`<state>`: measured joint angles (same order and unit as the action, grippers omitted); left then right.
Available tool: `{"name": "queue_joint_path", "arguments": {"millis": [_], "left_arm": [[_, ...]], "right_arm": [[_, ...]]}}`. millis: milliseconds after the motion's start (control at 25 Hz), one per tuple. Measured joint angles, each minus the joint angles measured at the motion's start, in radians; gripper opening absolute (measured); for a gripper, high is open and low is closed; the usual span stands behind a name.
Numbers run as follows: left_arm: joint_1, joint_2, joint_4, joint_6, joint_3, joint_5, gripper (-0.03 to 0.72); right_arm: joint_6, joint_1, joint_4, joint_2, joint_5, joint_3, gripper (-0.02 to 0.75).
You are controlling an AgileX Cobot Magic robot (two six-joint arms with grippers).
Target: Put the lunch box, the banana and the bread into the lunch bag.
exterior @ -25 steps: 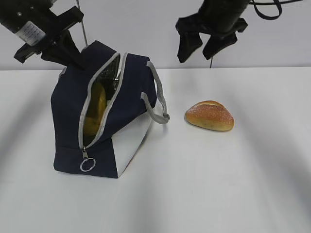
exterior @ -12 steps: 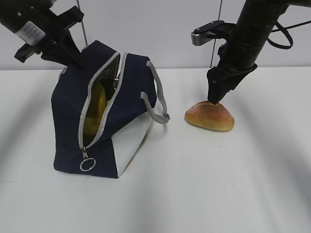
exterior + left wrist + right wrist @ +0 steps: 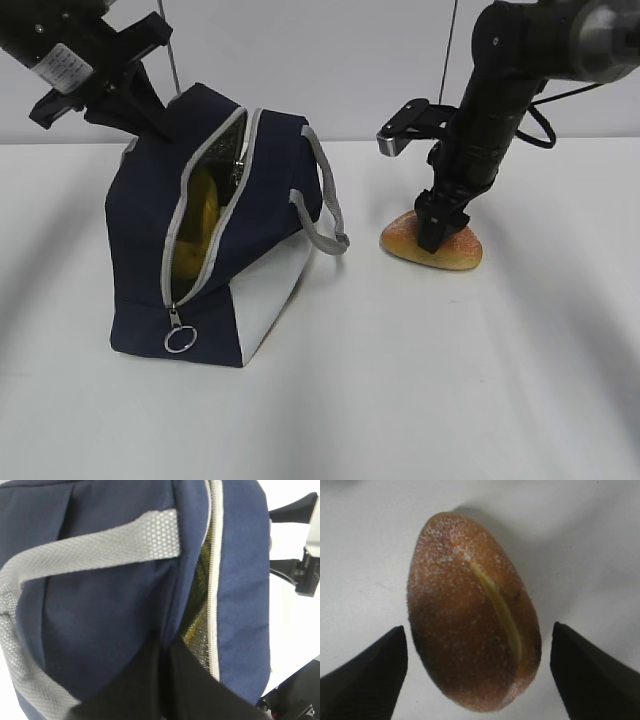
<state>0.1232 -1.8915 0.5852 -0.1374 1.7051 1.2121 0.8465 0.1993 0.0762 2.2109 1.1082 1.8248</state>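
One bread [image 3: 472, 612] lies lengthwise between the wide-apart fingers of the right gripper [image 3: 475, 672].
Golden-brown, egg-shaped, pale split along its top.

Exterior slanting down at table [image 3: 400, 400], wrist views close, shared bread [image 3: 472, 612]

No readable text in any view.
A white label [image 3: 62, 66] sits on the left arm, upper left of the exterior frame; its print is too small to read.
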Motion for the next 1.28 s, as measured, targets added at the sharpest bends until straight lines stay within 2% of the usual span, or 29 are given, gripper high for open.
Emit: {"name": "queue_joint_path", "arguments": {"millis": [320, 520, 640, 800, 1000, 1160, 1280], "left_arm": [[0.0, 0.0, 0.0, -0.005, 0.0, 0.0, -0.003], [0.0, 0.0, 0.0, -0.01, 0.0, 0.0, -0.003], [0.0, 0.0, 0.0, -0.01, 0.0, 0.0, -0.003], [0.0, 0.0, 0.0, -0.011, 0.0, 0.0, -0.003], [0.0, 0.0, 0.001, -0.011, 0.0, 0.0, -0.003], [0.0, 0.0, 0.001, -0.011, 0.0, 0.002, -0.003], [0.0, 0.0, 0.002, -0.011, 0.0, 0.002, -0.003]], "right_arm": [[0.009, 0.0, 0.001, 0.082, -0.047, 0.0, 0.651], [0.011, 0.0, 0.01, 0.091, -0.019, 0.007, 0.483], [0.007, 0.0, 0.023, 0.091, 0.035, 0.042, 0.417], [-0.004, 0.0, 0.03, 0.063, 0.094, 0.08, 0.405], [-0.069, 0.0, 0.036, -0.09, 0.11, 0.084, 0.4], [-0.234, -0.002, 0.16, -0.247, 0.089, 0.087, 0.398], [-0.293, -0.002, 0.335, -0.31, 0.091, 0.093, 0.396]]}}
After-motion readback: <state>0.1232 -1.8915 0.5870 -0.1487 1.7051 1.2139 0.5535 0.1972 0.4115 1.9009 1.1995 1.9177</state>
